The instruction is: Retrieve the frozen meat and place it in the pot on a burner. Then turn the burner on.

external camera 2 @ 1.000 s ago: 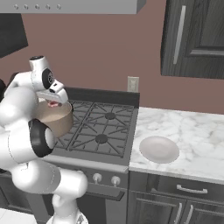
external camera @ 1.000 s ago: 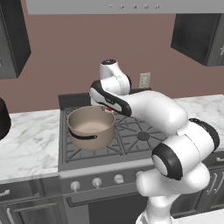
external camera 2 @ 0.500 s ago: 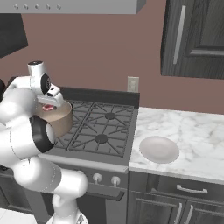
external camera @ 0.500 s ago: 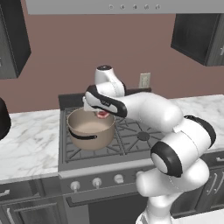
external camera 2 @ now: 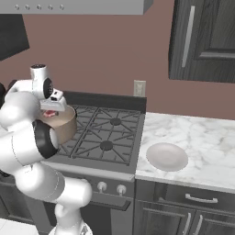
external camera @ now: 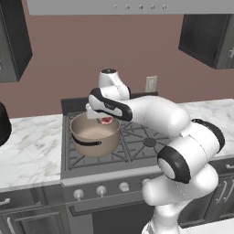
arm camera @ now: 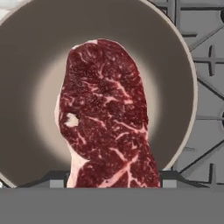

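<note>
The gripper [external camera: 105, 119] is pinching the meat [arm camera: 107, 113] by its lower edge and dangling it right over the mouth of the pot [external camera: 95, 135] on the front-left burner; frozen like this, it looks a stiff, light slab, probably a bit slick, so a firm hold across the flat faces near an edge seems the sensible grip. Compared with a second ago, the hand has only crept slightly inward, still near the pot's rim

no readable text, no labels, no brands, no numbers, no signs anywhere in view
</note>
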